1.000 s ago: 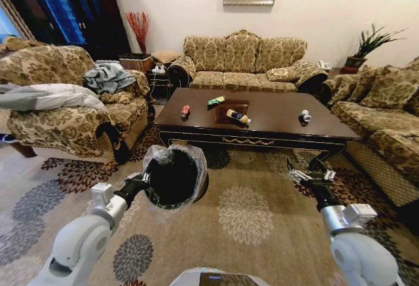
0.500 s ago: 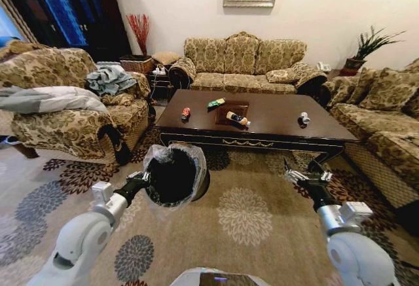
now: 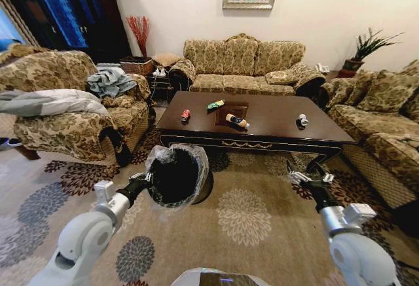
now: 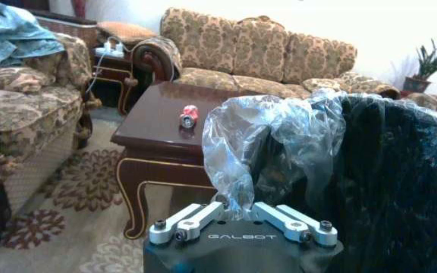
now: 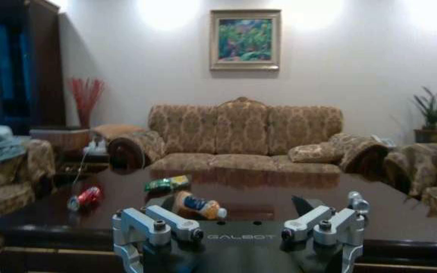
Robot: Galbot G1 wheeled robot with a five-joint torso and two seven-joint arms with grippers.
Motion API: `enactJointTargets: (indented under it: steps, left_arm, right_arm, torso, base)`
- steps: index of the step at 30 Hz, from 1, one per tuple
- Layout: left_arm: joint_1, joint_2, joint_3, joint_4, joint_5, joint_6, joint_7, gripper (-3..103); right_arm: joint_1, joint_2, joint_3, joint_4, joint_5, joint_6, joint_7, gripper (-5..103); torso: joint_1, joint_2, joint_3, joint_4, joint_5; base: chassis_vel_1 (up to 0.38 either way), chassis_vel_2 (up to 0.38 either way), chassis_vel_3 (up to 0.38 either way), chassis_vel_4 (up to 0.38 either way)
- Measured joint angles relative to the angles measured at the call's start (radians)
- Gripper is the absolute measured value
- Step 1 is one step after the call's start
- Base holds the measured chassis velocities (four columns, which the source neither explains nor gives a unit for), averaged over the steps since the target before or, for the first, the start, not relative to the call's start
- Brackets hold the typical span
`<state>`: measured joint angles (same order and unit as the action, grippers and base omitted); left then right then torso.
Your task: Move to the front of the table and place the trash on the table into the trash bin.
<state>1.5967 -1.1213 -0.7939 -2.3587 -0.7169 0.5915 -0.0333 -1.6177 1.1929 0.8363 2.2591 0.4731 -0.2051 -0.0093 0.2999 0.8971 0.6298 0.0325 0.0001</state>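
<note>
Ahead, the trash (image 3: 237, 120) lies scattered on the table (image 3: 275, 125), well beyond the right gripper (image 3: 310, 178), whose fingers stand apart and empty. The left gripper (image 3: 139, 182) is clamped on the trash bin (image 3: 175, 176) rim. Approaching squarely should keep the sofas (image 3: 62, 119) on both sides clear.

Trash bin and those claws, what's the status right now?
Left gripper shut on the trash bin, carried short of the table. Right gripper open, empty. Trash on the table: red can, bottle. Nothing in the way.
</note>
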Motion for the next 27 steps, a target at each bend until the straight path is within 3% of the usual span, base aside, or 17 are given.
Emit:
enactJointTargets:
  steps: [10,27]
  left_arm:
    - [0.017,-0.02,-0.001,0.001,0.042,-0.004,0.014,2]
    - [0.009,-0.02,0.002,-0.011,0.06,-0.042,0.03,2]
  right_arm:
    - [0.019,-0.033,-0.01,-0.036,-0.026,0.02,-0.015,100]
    - [-0.02,0.015,0.02,-0.005,-0.038,0.049,-0.01,100]
  torso:
    - [0.022,0.051,0.029,0.0,0.0]
    - [0.058,0.132,0.074,0.0,-0.0001]
  base:
    - [0.0,0.0,0.0,0.0]
    - [0.0,0.0,0.0,0.0]
